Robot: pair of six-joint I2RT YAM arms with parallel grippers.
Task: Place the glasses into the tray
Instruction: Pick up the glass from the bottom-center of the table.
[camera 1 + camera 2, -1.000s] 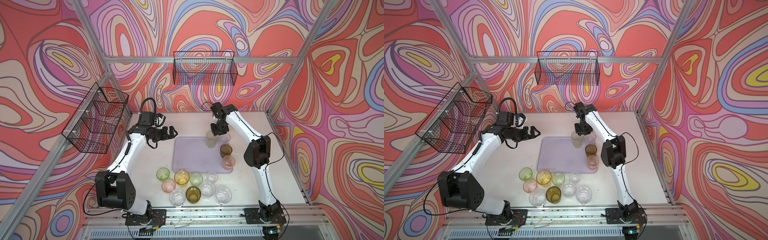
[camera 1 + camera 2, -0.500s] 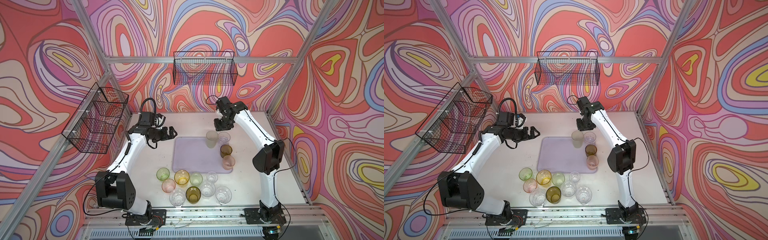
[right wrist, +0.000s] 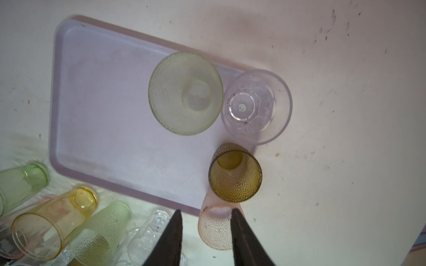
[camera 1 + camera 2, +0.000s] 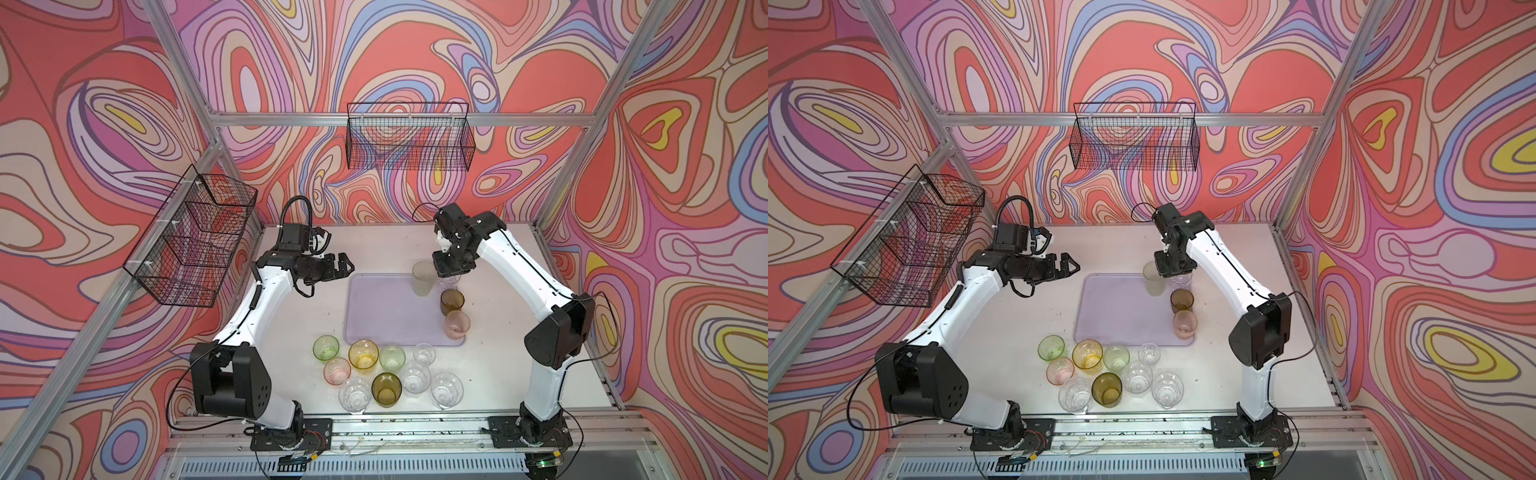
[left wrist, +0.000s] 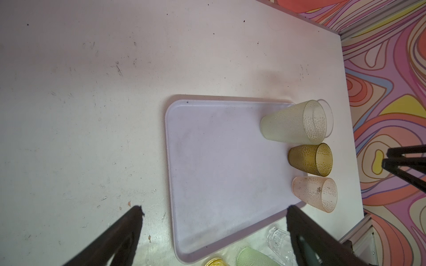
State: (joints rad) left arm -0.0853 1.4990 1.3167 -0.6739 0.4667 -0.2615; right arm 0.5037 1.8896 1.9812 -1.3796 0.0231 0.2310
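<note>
The lavender tray lies mid-table. Along its right side stand a tall pale green glass, a clear glass, an olive-brown glass and a pink glass. Several more glasses cluster on the table in front of the tray. My right gripper hangs above the tray's far right corner, over the clear glass, jaws parted and holding nothing. My left gripper hovers left of the tray, wide open and empty.
A black wire basket hangs on the back wall. Another black wire basket hangs on the left wall, near the left arm. The right arm's elbow juts out over the table's right side.
The right arm's elbow has swung outward to the right and toward the front, while its gripper stays over the tray's far right corner. The left arm and the glasses have not moved.
</note>
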